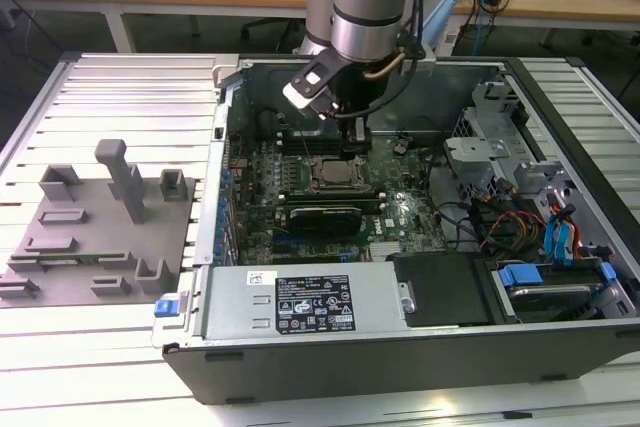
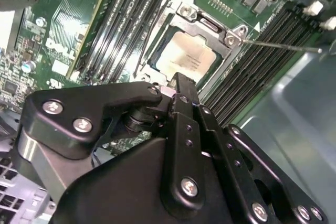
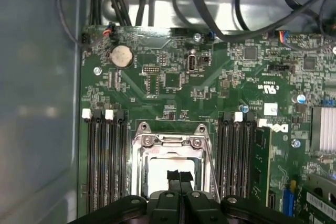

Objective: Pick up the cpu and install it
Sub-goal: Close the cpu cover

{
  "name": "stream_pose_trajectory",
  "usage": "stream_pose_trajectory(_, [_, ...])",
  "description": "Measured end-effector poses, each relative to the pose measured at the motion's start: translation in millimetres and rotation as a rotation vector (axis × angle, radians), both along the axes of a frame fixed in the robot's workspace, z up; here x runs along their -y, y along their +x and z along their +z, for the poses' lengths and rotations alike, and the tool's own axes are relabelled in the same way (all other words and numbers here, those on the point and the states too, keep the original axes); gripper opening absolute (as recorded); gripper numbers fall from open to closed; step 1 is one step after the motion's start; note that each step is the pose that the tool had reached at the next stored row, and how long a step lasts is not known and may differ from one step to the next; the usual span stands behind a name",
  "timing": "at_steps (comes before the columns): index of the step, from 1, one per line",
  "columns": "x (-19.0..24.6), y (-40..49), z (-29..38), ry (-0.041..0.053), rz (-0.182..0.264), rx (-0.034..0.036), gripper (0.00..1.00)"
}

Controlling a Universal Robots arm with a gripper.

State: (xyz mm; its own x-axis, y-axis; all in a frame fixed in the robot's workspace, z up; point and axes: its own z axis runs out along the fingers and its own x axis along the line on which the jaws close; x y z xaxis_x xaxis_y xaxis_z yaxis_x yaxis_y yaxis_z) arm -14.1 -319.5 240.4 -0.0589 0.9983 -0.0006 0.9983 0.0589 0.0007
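My black gripper (image 3: 179,177) hovers; fingertips pressed together, empty. Beneath, the pale silvery square cpu (image 2: 186,56) lies flat in its steel-framed socket (image 3: 170,141).

On my feed the worktop (image 1: 130,87) is a pale ribbed metal surface. Two things sit right on it: the open computer case (image 1: 400,357), hogging the middle and the exterior view's right, and a grey fixture plate (image 1: 100,247) with upright blocks on the exterior view's left, just beside the case.
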Motion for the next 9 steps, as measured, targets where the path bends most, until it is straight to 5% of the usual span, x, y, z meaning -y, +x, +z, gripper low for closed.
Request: stream_pose_trajectory(9, [0.0,-0.1,-0.5,-0.0003,0.18,0.0001,0.11])
